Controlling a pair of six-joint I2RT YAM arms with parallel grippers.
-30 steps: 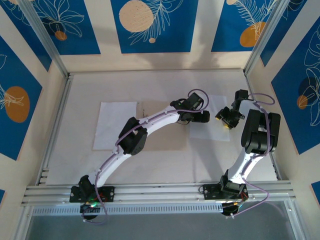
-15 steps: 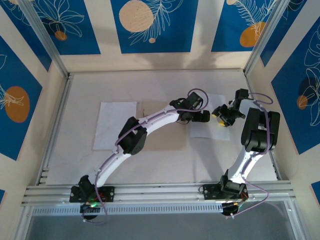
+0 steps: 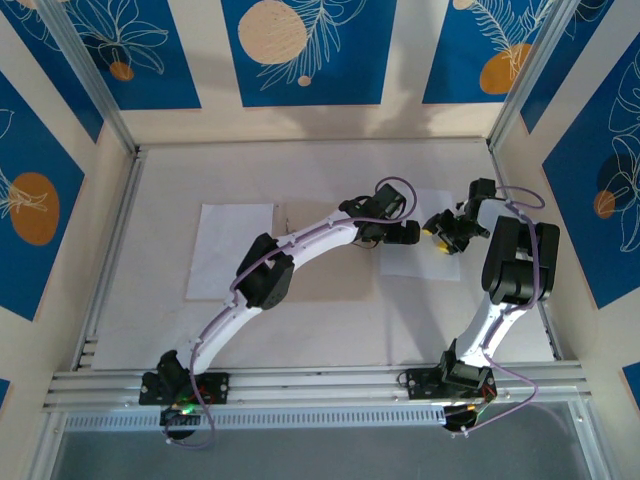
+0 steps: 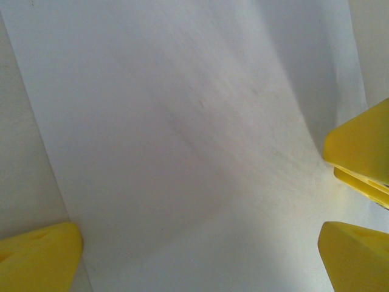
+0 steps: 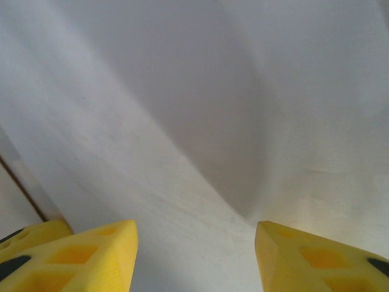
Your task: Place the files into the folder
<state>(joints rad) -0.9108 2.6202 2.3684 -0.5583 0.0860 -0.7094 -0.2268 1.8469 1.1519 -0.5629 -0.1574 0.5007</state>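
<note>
On the table's [image 3: 330, 170] right side, both grippers hover over one white file [image 3: 412, 262].
The left gripper [image 4: 197, 258] is spread wide and the right gripper [image 5: 194, 255] half open, both holding nothing. The folder [image 3: 338, 276] lies mid-table, with the other file [image 3: 228, 250] to its left.

Left gripper [image 3: 408, 233] and right gripper [image 3: 437, 228], jaws spread, close together

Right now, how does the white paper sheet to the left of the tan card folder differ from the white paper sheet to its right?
The left white paper sheet lies well away from both grippers. The right white paper sheet is partly covered by the left gripper and the right gripper, both open over it. The two sheets sit on opposite sides of the tan card folder. Both are plain white rectangles beside the folder, not in it.
</note>
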